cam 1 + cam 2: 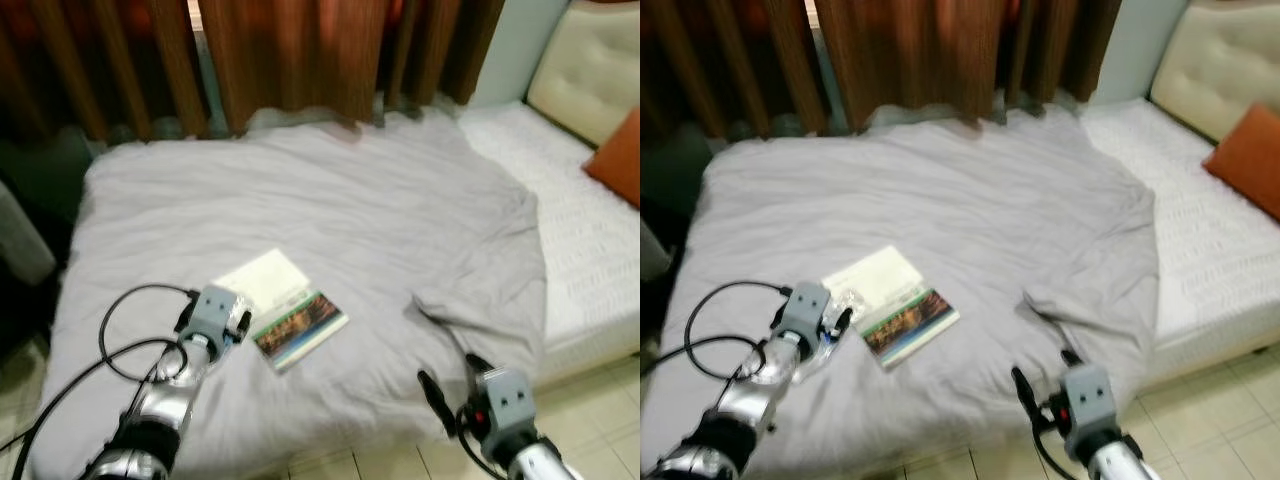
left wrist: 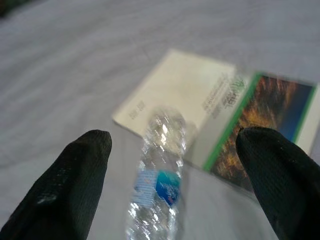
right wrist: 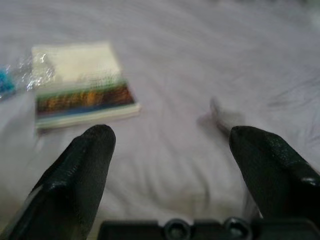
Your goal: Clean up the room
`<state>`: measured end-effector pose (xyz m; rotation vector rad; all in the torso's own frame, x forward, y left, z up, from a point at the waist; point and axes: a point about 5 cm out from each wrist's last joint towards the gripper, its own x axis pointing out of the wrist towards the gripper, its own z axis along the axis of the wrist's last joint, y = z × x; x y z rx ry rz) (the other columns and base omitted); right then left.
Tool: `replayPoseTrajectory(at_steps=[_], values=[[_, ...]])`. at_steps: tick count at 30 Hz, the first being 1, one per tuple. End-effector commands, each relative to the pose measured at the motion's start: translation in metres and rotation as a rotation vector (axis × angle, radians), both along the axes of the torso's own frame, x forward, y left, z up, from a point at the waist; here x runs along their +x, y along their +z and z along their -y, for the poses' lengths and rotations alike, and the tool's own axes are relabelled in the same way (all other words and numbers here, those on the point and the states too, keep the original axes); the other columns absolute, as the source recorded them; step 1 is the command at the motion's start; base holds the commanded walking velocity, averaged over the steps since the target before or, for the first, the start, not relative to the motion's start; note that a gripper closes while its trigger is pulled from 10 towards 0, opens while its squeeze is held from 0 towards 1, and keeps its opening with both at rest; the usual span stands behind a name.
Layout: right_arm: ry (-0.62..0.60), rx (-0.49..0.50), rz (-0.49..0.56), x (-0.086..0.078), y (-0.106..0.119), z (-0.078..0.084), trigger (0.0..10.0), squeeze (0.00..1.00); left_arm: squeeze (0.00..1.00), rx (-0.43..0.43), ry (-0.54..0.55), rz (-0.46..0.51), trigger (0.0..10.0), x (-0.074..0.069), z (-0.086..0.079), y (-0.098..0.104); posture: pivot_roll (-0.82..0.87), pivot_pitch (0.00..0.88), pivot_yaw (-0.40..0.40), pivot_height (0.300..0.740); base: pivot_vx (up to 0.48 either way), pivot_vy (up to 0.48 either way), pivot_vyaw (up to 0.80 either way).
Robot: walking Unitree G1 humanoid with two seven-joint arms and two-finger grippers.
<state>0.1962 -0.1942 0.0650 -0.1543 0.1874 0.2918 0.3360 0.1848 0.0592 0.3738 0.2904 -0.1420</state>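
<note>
My left pincer (image 2: 172,187) gapes wide — the crinkled clear plastic bottle (image 2: 159,175) lies between its fingers, the flat green-edged book (image 2: 215,117) just beyond. Right pincer (image 3: 170,172) — open over the grey bedsheet (image 1: 330,200).

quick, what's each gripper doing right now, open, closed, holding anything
Left gripper: open, holding nothing, fingers either side of the plastic water bottle on the bed.
Right gripper: open, holding nothing, above the grey sheet.

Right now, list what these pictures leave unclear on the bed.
- Bottle: in the head views, mostly hidden behind the left gripper.
- Book: cover text blurred, unreadable.
- Bottle label: blurred in the left wrist view.
- Right gripper: the arm is cut off by the frame edge.
</note>
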Motion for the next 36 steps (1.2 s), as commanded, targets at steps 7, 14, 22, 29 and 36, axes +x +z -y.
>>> replayPoseTrajectory(at_steps=[7, 14, 22, 29, 36], values=[[0.159, 0.075, -0.051, -0.028, 0.035, -0.022, 10.0, 0.0, 0.0, 0.117, 0.033, 0.013, 10.0, 0.028, -0.015, 0.03, -0.33, 0.558, -0.151, 0.74, 0.0, 0.0, 0.0], [0.149, 0.061, -0.14, -0.064, 0.05, -0.016, 10.0, 0.0, 0.0, 0.266, 0.134, 0.051, 10.0, 0.032, -0.044, 0.045, -0.38, 0.631, -0.197, 0.74, 0.0, 0.0, 0.0], [0.213, 0.106, -0.222, -0.084, 0.056, -0.028, 10.0, 0.0, 0.0, 0.302, 0.165, -0.026, 10.0, 0.021, -0.057, 0.029, -0.38, 0.636, -0.207, 0.74, 0.0, 0.0, 0.0], [0.374, 0.24, -0.322, -0.096, 0.061, -0.051, 10.0, 0.0, 0.0, 0.311, 0.247, -0.077, 1.8, 0.012, -0.076, 0.022, -0.38, 0.633, -0.2, 0.74, 0.0, 0.0, 0.0], [0.451, 0.275, -0.392, -0.106, 0.059, -0.06, 10.0, 0.0, 0.0, 0.299, 0.262, -0.088, 0.0, 0.011, -0.08, 0.023, -0.37, 0.63, -0.189, 0.74, 0.0, 0.0, 0.0]])
